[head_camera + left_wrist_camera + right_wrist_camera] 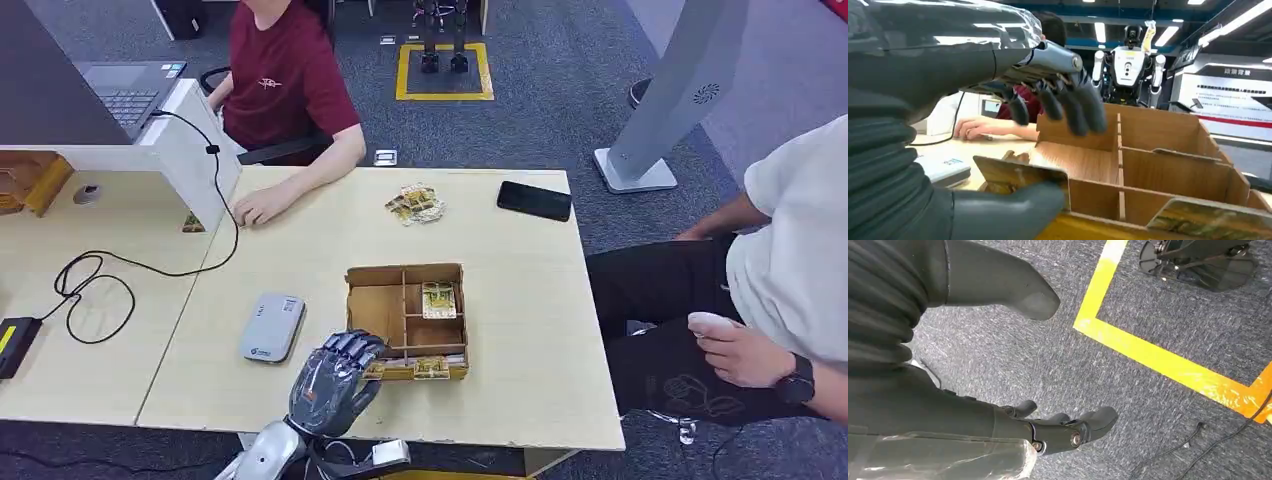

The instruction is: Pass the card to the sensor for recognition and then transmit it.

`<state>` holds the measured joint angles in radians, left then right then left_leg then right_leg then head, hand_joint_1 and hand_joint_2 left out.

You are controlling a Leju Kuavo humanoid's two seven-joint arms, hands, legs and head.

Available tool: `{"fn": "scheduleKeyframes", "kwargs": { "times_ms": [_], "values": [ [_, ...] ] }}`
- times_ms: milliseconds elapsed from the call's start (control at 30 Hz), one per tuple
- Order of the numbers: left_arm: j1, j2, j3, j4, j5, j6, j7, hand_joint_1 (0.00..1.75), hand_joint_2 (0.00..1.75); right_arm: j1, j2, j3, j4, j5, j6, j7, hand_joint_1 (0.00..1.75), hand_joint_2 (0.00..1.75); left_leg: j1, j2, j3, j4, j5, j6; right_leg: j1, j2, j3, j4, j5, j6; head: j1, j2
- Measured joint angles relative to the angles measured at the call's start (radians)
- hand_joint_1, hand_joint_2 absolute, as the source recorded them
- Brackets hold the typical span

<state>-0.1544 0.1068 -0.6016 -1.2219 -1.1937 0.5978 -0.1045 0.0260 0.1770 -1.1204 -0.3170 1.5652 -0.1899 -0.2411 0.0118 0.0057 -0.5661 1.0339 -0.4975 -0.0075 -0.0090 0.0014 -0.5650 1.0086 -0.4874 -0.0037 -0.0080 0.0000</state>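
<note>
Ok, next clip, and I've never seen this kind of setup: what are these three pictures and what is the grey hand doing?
They come from one humanoid robot. The head view looks down at a pale wooden table. The left hand reaches into the near edge of a brown compartmented cardboard box; its wrist view shows the thumb against a gold-patterned card, though a firm grip isn't certain. A grey rectangular sensor device lies left of the box. The right hand hangs over grey carpet, holding nothing. Two people sit nearby.
</note>
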Motion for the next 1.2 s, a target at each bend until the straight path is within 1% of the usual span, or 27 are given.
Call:
{"fn": "scheduleKeyframes", "kwargs": {
  "times_ms": [33, 67, 200, 367, 400, 433, 467, 500, 567, 600, 800, 933, 1033, 1200],
  "values": [
    [0.0, 0.0, 0.0, 0.002, 0.002, -0.001, 0.0, 1.52, 1.75, 0.0, 0.0, 0.0, -0.001, 0.0, 0.0, 0.0, 0.0, 1.75, 0.0, 0.0, 0.0, 0.0, 0.0, 0.0, 0.0, 0.0, 0.0, 0.0, 0.0, 0.0, 0.0, 0.0],
    [-0.001, -0.001, 0.002, 0.006, 0.006, -0.001, 0.0, 1.52, 1.75, 0.0, 0.002, 0.0, -0.003, 0.0, 0.0, -0.002, 0.0, 1.75, 0.0, 0.0, 0.0, 0.0, 0.0, 0.0, 0.0, 0.0, 0.0, 0.0, 0.0, 0.0, 0.0, 0.0],
    [-0.001, -0.007, 0.006, 0.015, 0.025, -0.005, -0.006, 1.62, 1.75, 0.0, 0.007, -0.002, -0.005, 0.0, 0.0, -0.012, 0.0, 1.75, 0.0, 0.0, 0.0, 0.0, 0.0, 0.0, 0.0, 0.0, 0.0, 0.0, 0.0, 0.0, 0.0, 0.0],
    [-0.003, -0.009, 0.016, 0.019, 0.036, -0.01, -0.016, 1.61, 1.75, -0.001, 0.011, -0.004, -0.006, 0.0, -0.002, -0.021, 0.0, 1.75, 0.0, 0.0, 0.0, 0.0, 0.0, 0.0, 0.0, 0.0, 0.0, 0.0, 0.0, 0.0, 0.0, 0.0],
    [-0.004, -0.01, 0.016, 0.021, 0.039, -0.011, -0.018, 1.54, 1.75, -0.002, 0.011, -0.004, -0.006, 0.0, -0.003, -0.023, 0.0, 1.75, 0.0, 0.0, 0.0, 0.0, 0.0, 0.0, 0.0, 0.0, 0.0, 0.0, 0.0, 0.0, 0.0, 0.0],
    [-0.005, -0.01, 0.018, 0.022, 0.041, -0.011, -0.021, 1.59, 1.75, -0.002, 0.011, -0.005, -0.006, 0.0, -0.005, -0.027, 0.0, 1.75, 0.0, 0.0, 0.0, 0.0, 0.0, 0.0, 0.0, 0.0, 0.0, 0.0, 0.0, 0.0, 0.0, 0.0],
    [-0.005, -0.011, 0.019, 0.022, 0.043, -0.013, -0.022, 1.59, 1.75, -0.002, 0.011, -0.005, -0.006, 0.0, -0.006, -0.031, 0.0, 1.75, 0.0, 0.0, 0.0, 0.0, 0.0, 0.0, 0.0, 0.0, 0.0, 0.0, 0.0, 0.0, 0.0, 0.0],
    [-0.005, -0.013, 0.019, 0.022, 0.047, -0.016, -0.023, 1.62, 1.75, -0.002, 0.011, -0.006, -0.006, 0.0, -0.008, -0.032, 0.0, 1.75, 0.0, 0.0, 0.0, 0.0, 0.0, 0.0, 0.0, 0.0, 0.0, 0.0, 0.0, 0.0, 0.0, 0.0],
    [-0.005, -0.015, 0.021, 0.023, 0.054, -0.023, -0.027, 1.62, 1.75, -0.003, 0.012, -0.008, -0.005, 0.0, -0.012, -0.035, 0.0, 1.75, 0.0, 0.0, 0.0, 0.0, 0.0, 0.0, 0.0, 0.0, 0.0, 0.0, 0.0, 0.0, 0.0, 0.0],
    [-0.006, -0.015, 0.021, 0.023, 0.055, -0.026, -0.03, 1.75, 1.75, -0.003, 0.011, -0.009, -0.005, 0.0, -0.013, -0.036, 0.0, 1.75, 0.0, 0.0, 0.0, 0.0, 0.0, 0.0, 0.0, 0.0, 0.0, 0.0, 0.0, 0.0, 0.0, 0.0],
    [-0.007, -0.02, 0.021, 0.025, 0.082, -0.029, -0.046, 1.75, 1.75, -0.008, 0.011, -0.014, -0.001, 0.0, -0.017, -0.043, 0.0, 1.75, 0.0, 0.0, 0.0, 0.0, 0.0, 0.0, 0.0, 0.0, 0.0, 0.0, 0.0, 0.0, 0.0, 0.0],
    [-0.007, -0.023, 0.022, 0.022, 0.158, -0.039, -0.085, 1.75, 1.75, -0.009, 0.011, -0.016, 0.005, 0.0, -0.024, -0.041, 0.0, 1.75, 0.0, 0.0, 0.0, 0.0, 0.0, 0.0, 0.0, 0.0, 0.0, 0.0, 0.0, 0.0, 0.0, 0.0],
    [-0.007, -0.023, 0.023, -0.016, 0.214, -0.06, -0.103, 1.75, 1.75, -0.009, 0.011, -0.02, 0.008, 0.0, -0.027, -0.039, 0.0, 1.75, 0.0, 0.0, 0.0, 0.0, 0.0, 0.0, 0.0, 0.0, 0.0, 0.0, 0.0, 0.0, 0.0, 0.0],
    [-0.018, -0.02, 0.032, -0.166, 0.297, -0.113, -0.113, 1.75, 1.75, -0.008, 0.011, -0.034, 0.009, 0.0, -0.027, -0.028, 0.0, 1.75, 0.0, 0.0, 0.0, 0.0, 0.0, 0.0, 0.0, 0.0, 0.0, 0.0, 0.0, 0.0, 0.0, 0.0]
  ]
}}
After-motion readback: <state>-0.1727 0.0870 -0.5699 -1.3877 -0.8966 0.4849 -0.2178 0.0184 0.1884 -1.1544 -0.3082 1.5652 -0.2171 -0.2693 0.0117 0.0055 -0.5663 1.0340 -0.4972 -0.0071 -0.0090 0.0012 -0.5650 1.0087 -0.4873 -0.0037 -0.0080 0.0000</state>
